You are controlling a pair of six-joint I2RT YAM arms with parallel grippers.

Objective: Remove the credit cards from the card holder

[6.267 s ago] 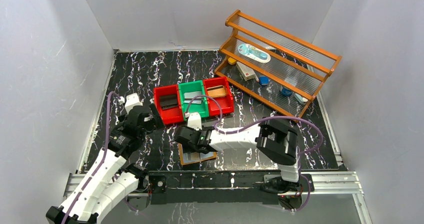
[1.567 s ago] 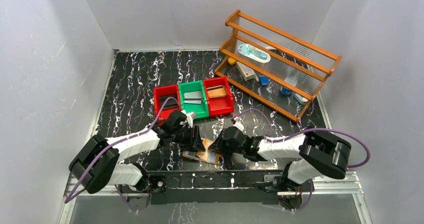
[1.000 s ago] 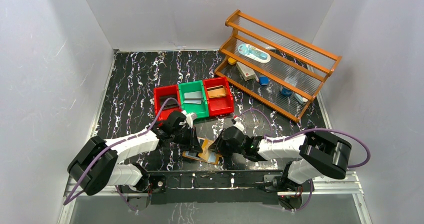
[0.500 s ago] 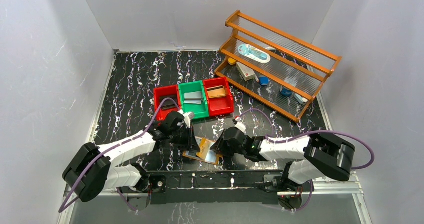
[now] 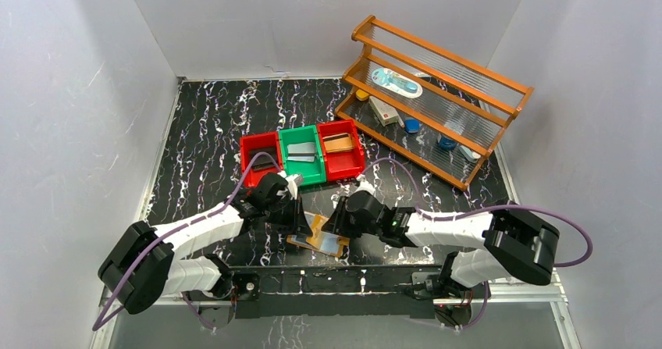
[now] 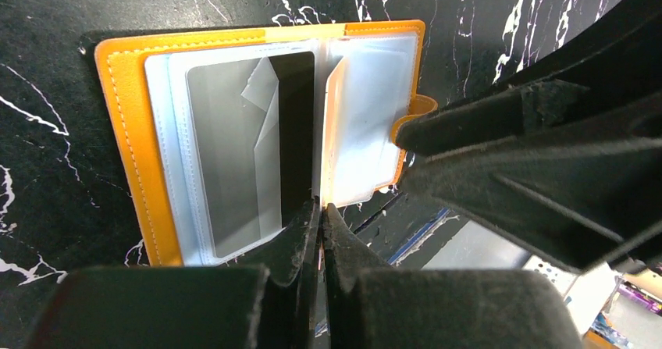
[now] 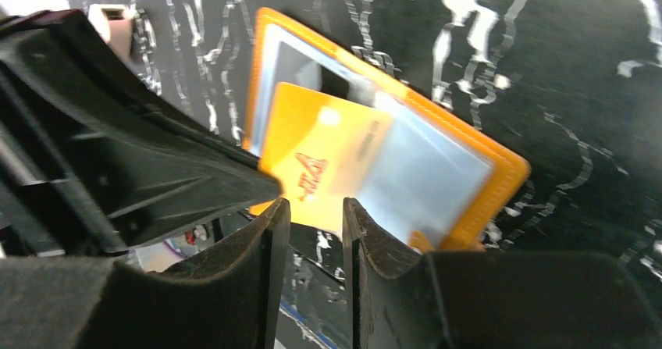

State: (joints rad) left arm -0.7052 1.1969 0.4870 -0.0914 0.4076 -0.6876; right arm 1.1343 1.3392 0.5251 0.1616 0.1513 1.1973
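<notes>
1. Table: black with white veins; it carries everything listed below.
2. Rack: wooden, at the far right of the table. The items on its shelves are too small for me to name.
3. Left arm and right arm: both reach inward from the near edge and meet over the near middle of the table.
4. Bins: three in a row at mid-table (red, green, red), just beyond the pincers. I see a dark item in the left one, a grey one in the green and a tan one in the right.
5. Left pincer: fingers drawn all but together. As far as my wrist view shows, the tips pinch the near edge of the standing leaf.
6. Right pincer: fingers parted by a narrow gap, gripping nothing. The leaf's orange face sits just beyond the gap.
7. Holder: tan-orange, lying open on the table at the near middle, between the two pincers, with its clear pockets facing up.
8. Leaf: one inner pocket page, raised off the spread at the spine. The side toward the right wrist camera is orange with a logo.
9. Card: grey-silver, inside the clear pocket of one half of the holder. The other half's pocket looks pale, and I cannot tell whether it holds a card.
10. Tab: a small snap tab on the holder's outer edge, with a right pincer finger just beside it.
</notes>
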